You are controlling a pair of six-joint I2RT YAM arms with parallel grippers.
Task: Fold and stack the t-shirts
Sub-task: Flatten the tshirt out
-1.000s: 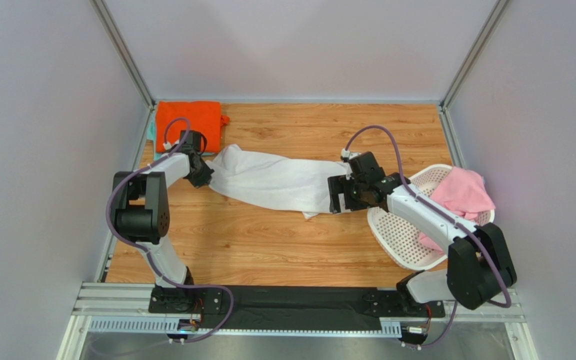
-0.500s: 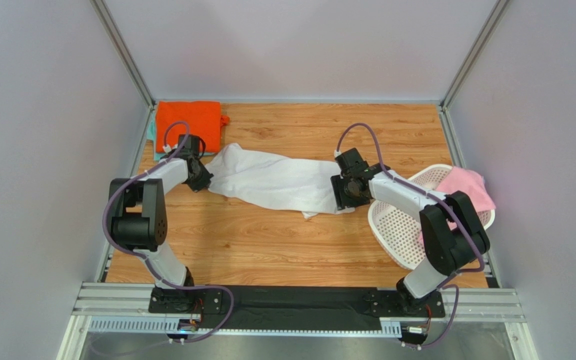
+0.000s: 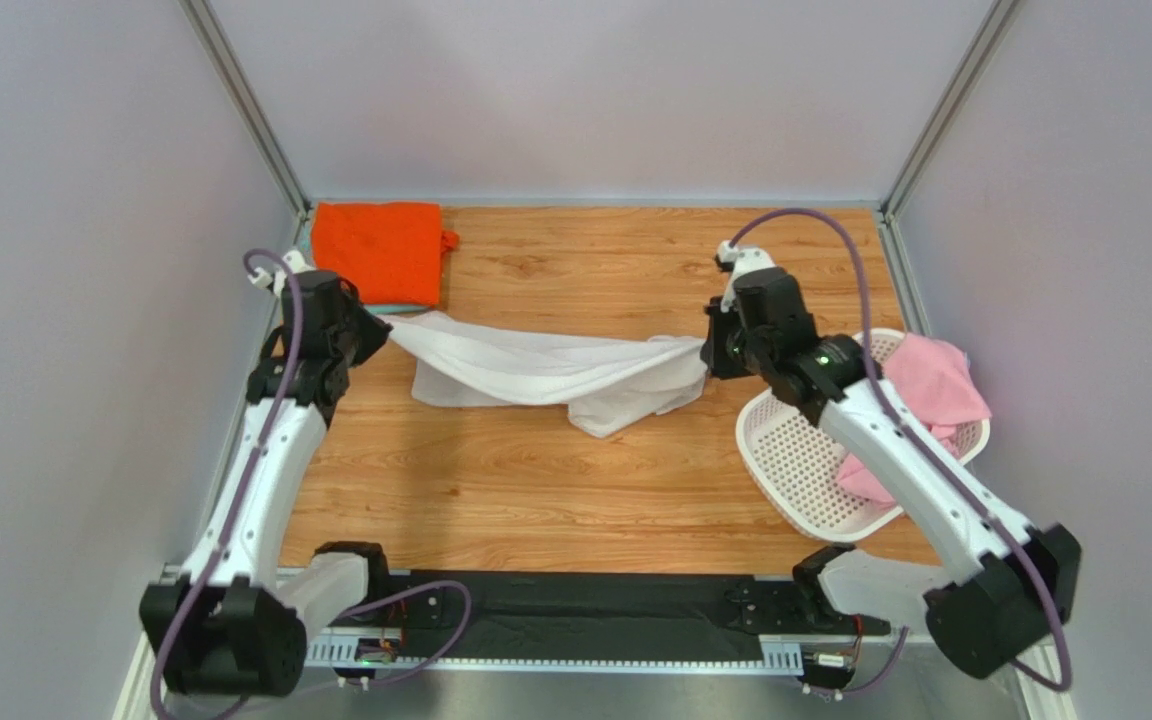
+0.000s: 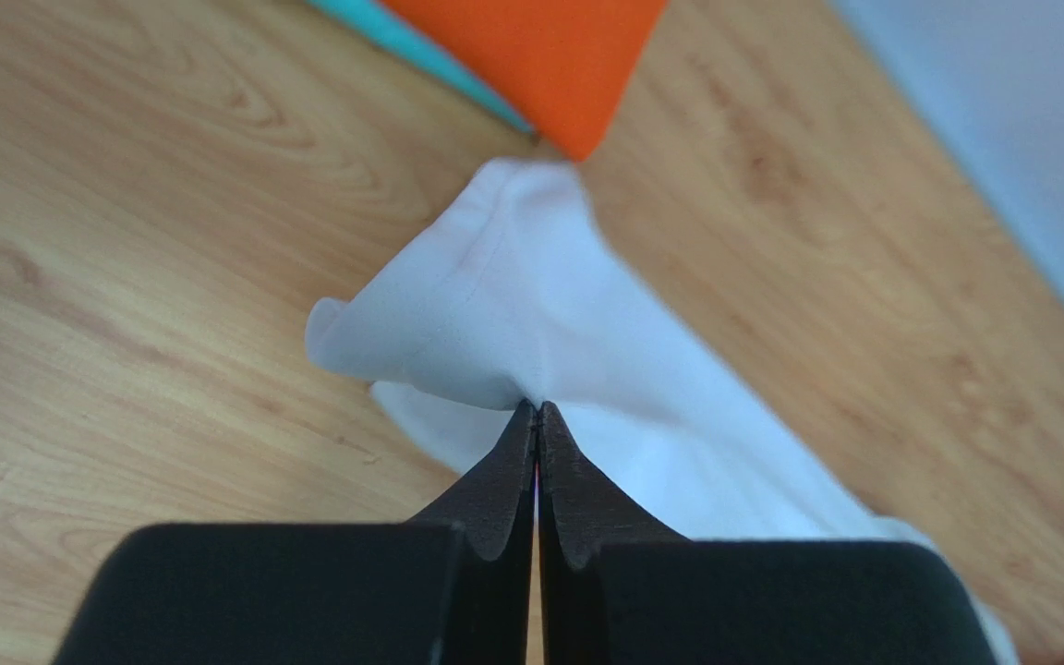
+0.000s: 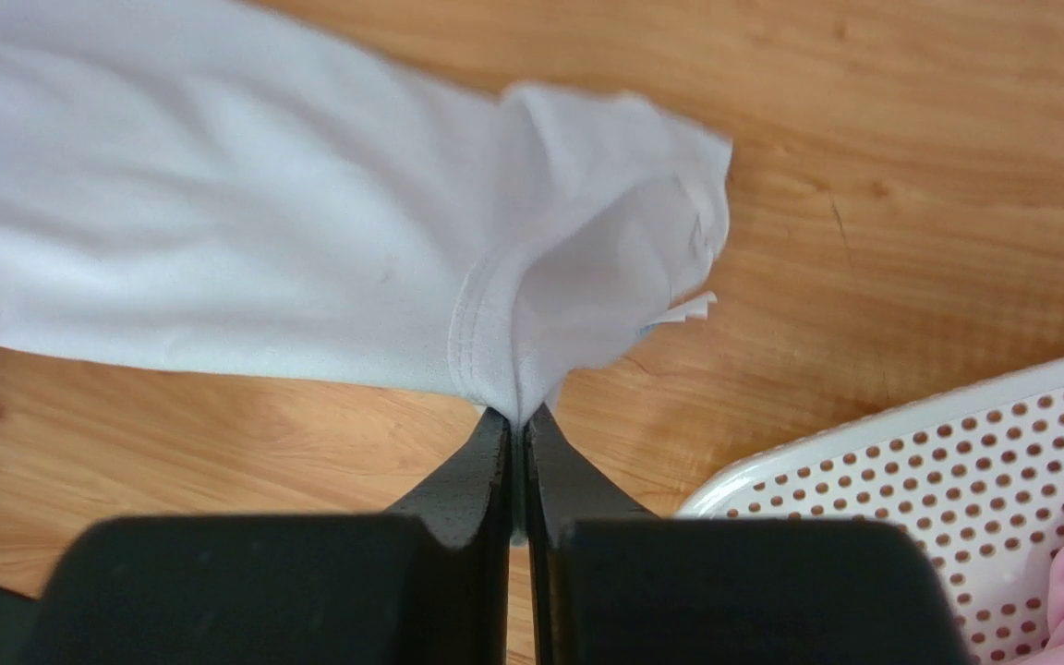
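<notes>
Moved since a second ago: both arms have come up and drawn apart; the right claw (image 3: 708,348), which stood wide beside the cloth, has shut on it, and the white t-shirt (image 3: 537,365) no longer lies flat.
Grip, left: the left claw (image 3: 360,321) is closed and pinches the left end of the white t-shirt; in the wrist view its fingers meet with fabric between them.
Grip, right: the right claw is closed on a seamed edge at the right end, the cloth bunched above the fingertips.
White t-shirt: it hangs as a band between the two claws, raised at both ends — the middle sags and a fold touches the bench (image 3: 537,495).
Orange t-shirt (image 3: 375,248): folded in the far left corner, with an edge of the teal t-shirt (image 4: 413,45) showing under it.
Pink t-shirt (image 3: 928,383): not yet folded, lying in the basket (image 3: 815,473) at the right.
Meaning for the task: the shirt is now held at two ends, so it can probably be stretched and laid out flat — the folding itself seems not yet begun.
Risk: the cloth is bunched in each grip, so it may come down twisted.
</notes>
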